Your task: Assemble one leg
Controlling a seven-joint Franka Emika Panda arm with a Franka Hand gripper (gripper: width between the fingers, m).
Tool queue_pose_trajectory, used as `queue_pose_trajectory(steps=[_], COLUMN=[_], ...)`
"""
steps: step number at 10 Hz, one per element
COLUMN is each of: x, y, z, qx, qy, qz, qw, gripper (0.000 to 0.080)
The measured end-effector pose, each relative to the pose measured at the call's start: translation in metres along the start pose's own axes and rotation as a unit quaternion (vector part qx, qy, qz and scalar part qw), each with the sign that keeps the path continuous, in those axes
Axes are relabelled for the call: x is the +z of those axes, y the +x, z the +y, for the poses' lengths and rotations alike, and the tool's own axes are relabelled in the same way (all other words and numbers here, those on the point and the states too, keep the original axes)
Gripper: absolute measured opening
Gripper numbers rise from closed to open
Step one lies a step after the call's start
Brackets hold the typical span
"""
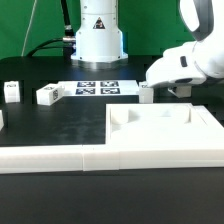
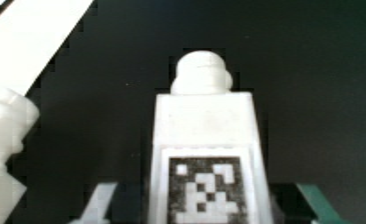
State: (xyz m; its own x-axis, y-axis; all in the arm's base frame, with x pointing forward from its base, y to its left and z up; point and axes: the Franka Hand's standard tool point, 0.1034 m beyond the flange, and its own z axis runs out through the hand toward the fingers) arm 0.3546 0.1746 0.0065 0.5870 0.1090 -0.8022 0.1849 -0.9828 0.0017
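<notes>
The leg is a chunky white block with a black-and-white tag on its top face and a rounded peg at its far end. It lies on the black table between my fingers. My gripper straddles it, and the jaws are closed on it. In the exterior view the gripper is low over this leg, at the exterior view's right, just behind the white wall. Two more legs lie at the exterior view's left.
The marker board lies at the back centre, in front of the robot base. A long white walled structure runs along the front. In the wrist view, white part edges lie beside the leg.
</notes>
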Motion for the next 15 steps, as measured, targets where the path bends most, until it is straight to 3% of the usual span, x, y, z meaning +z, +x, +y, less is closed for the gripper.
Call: queue_pose_trajectory(steps=[4,6,8,10,11,12,13,15], x=[-0.005,-0.046,-0.071,-0.065,-0.075,-0.074,-0.091,-0.144], y=[-0.002,-0.020,-0.031,-0.030,-0.018,-0.022,-0.011,0.002], z=[0.001,0.011,0.017,0.016,0.014,0.015,0.022,0.046], qx=[0.000,0.004,0.007,0.006,0.006,0.008,0.002,0.000], qy=[0.001,0.006,0.009,0.008,0.014,0.014,0.019,0.030], qz=[-0.002,0.031,0.058,0.054,0.120,0.153,0.214,0.326], qw=[1.000,0.999,0.998,0.999,0.993,0.988,0.977,0.945], gripper=[0.0289,0.0291,0.0291,0.0291,0.0291,0.0291,0.0291,0.0291])
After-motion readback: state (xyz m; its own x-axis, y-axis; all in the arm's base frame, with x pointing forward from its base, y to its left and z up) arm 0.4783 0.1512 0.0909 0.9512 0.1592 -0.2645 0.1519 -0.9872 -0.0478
